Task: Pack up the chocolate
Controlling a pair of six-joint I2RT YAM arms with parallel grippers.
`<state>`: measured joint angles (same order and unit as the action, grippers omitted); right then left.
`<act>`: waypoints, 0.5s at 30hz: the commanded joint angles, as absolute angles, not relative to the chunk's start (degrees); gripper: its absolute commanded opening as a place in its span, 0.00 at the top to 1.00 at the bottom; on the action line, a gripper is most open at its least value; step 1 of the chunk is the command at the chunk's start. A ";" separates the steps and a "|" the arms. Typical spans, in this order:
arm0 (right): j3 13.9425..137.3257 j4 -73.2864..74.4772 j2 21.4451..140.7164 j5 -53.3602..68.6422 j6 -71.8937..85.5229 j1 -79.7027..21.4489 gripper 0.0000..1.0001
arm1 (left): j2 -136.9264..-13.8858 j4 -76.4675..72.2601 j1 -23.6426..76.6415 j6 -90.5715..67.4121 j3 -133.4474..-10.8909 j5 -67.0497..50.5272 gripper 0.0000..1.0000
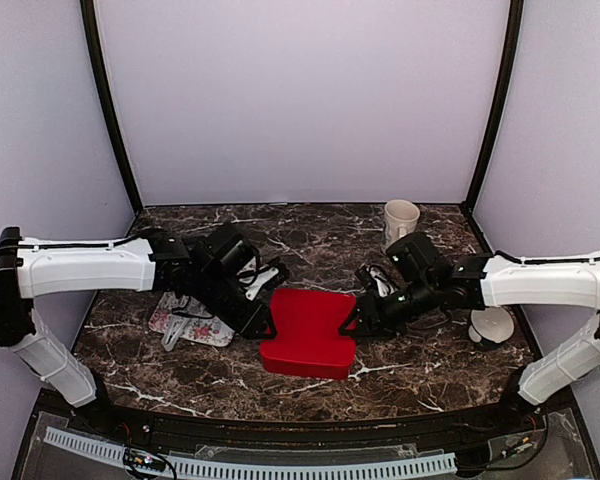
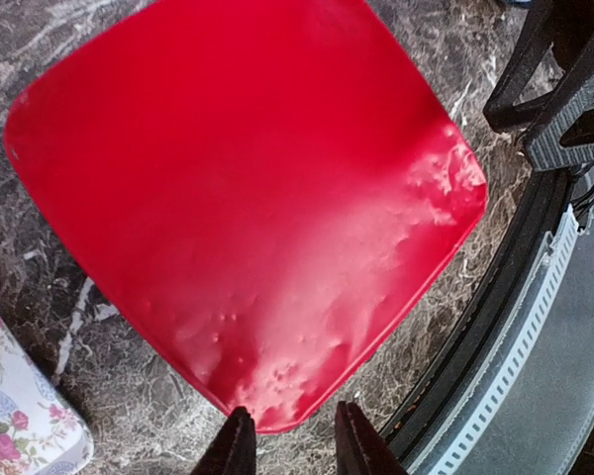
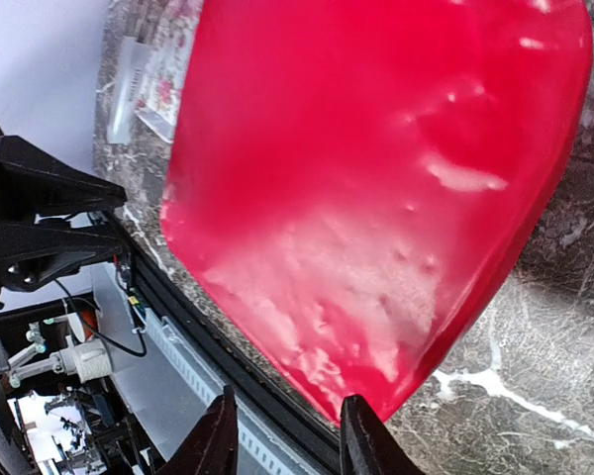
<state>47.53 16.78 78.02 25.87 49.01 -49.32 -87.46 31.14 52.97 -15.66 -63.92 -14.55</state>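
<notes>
Well, no chocolate is showing anywhere; possibly it sits under the glossy red square plastic cover (image 1: 307,332) at centre frame, but I can't tell. Seating or lifting it seems the step, and next calls for level, matched moves. The left pincer (image 2: 291,424) and right pincer (image 3: 287,408) are both narrowly parted, straddling the cover's corners at the bottom of each wrist view and clamping nothing.
</notes>
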 commanded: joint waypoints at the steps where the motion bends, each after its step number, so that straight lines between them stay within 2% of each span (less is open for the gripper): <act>1: 46.87 16.71 82.75 25.95 48.28 -50.62 0.65 | -92.20 30.10 53.78 -16.47 -63.18 -15.29 0.71; 7: 47.90 20.72 84.73 24.74 46.26 -49.97 0.68 | -94.01 32.07 53.66 -15.57 -64.30 -13.01 0.73; 15: 59.41 27.07 86.52 19.20 41.52 -43.52 0.69 | -98.12 35.09 49.47 -12.11 -77.75 -8.57 0.73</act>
<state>54.02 24.08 84.44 23.44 45.04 -46.00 -95.90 33.78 51.96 -14.26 -72.07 -11.79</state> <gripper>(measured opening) 0.308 0.273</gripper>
